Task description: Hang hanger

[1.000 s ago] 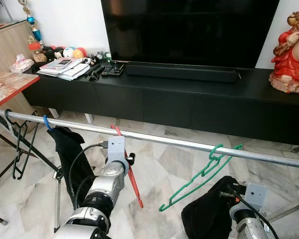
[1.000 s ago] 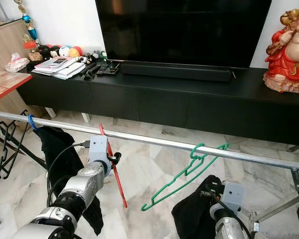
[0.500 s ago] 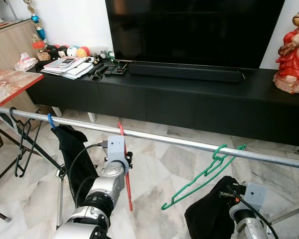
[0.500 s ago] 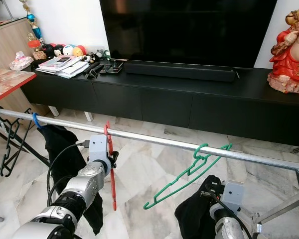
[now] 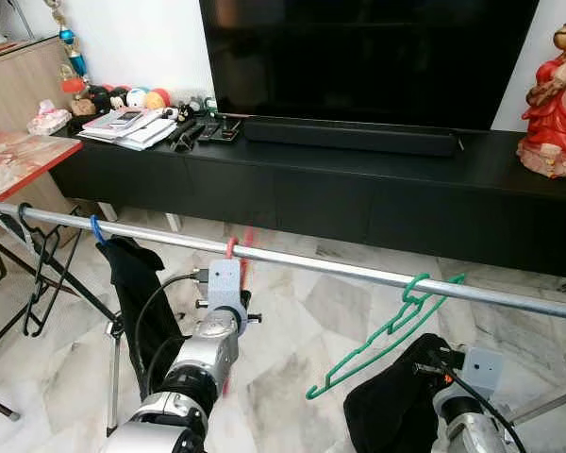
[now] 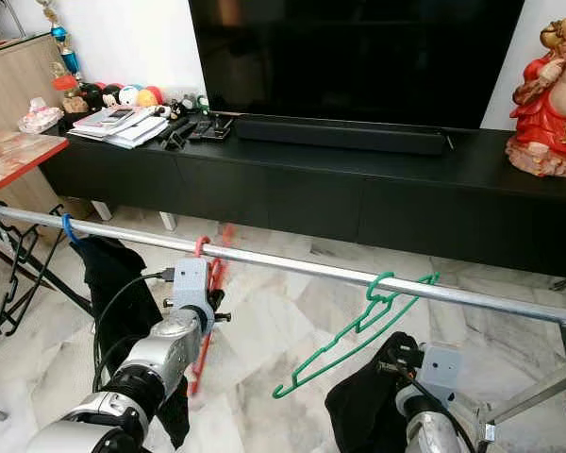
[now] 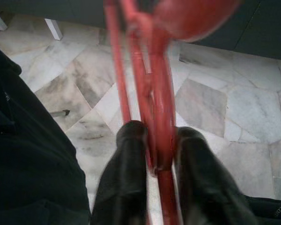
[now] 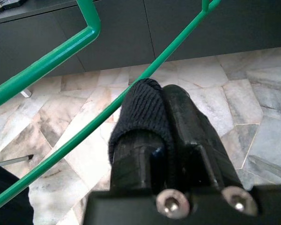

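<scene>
Left tool [image 7: 154, 154] grips one red hanger [image 7: 152, 93] hooked beside one green hanger [image 5: 387, 330].

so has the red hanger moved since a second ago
Yes. The red hanger, held by the left hand, has swung its lower end to the left, while its hook stays on the metal rail.

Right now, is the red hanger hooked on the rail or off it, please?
On: the red hanger hooks over the metal rail, and the left gripper grips it.
</scene>
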Controlling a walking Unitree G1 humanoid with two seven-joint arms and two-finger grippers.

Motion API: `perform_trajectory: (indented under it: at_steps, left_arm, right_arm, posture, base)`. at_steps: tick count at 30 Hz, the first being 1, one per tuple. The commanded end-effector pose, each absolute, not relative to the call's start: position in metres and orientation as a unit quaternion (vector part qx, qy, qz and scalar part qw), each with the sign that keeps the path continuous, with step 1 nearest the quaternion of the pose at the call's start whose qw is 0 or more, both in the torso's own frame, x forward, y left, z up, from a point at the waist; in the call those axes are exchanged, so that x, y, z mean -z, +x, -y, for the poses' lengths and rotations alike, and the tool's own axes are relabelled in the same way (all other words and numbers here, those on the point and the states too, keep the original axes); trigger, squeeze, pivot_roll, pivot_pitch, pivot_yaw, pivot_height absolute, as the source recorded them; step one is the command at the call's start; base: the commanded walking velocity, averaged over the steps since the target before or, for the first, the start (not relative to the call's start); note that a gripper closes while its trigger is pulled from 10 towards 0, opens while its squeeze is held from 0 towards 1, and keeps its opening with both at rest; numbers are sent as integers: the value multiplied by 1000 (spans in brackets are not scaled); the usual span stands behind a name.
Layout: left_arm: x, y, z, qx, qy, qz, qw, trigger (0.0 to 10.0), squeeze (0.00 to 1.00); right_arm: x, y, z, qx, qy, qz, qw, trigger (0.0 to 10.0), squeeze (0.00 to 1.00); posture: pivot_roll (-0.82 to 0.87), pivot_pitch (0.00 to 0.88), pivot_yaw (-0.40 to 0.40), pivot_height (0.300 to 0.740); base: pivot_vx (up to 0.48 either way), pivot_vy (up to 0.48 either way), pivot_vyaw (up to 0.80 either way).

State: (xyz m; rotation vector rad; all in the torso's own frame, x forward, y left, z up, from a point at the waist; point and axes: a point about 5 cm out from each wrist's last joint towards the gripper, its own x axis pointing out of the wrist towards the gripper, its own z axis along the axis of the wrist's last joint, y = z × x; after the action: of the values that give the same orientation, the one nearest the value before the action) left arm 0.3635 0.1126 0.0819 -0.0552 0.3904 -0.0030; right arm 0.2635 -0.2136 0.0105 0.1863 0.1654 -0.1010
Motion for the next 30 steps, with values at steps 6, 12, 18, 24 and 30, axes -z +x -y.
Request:
perform_trajectory:
  at_steps: [6,12,18,24,30]
  left_arm:
    - [-85,365,-114,9,-15,-188,982,0,0]
    - [-83,364,-114,16,-13,-192,981,0,0]
    - [-89,362,-116,50,-3,-141,989,0,0]
    - [-103,350,-121,110,22,-42,993,0,0]
    - [-94,327,-134,117,28,-27,992,0,0]
  right_arm:
    - [-14,266,212,51,92,-70,992,10000,0]
    - [-14,266,211,50,93,-70,992,10000,0]
    - [-13,265,211,51,94,-70,992,10000,0]
    - [-12,264,212,52,94,-72,992,10000,0]
    - [-12,263,212,51,93,-74,992,10000,0]
  posture:
    - [-86,19,57,740]
    - [-82,23,56,740]
    - [-79,26,57,740]
    - [-67,31,53,740]
    - [-64,33,52,740]
  base:
    - [0,0,0]
    - [0,0,0]
    - [0,0,0]
    - [0,0,0]
    - [0,0,0]
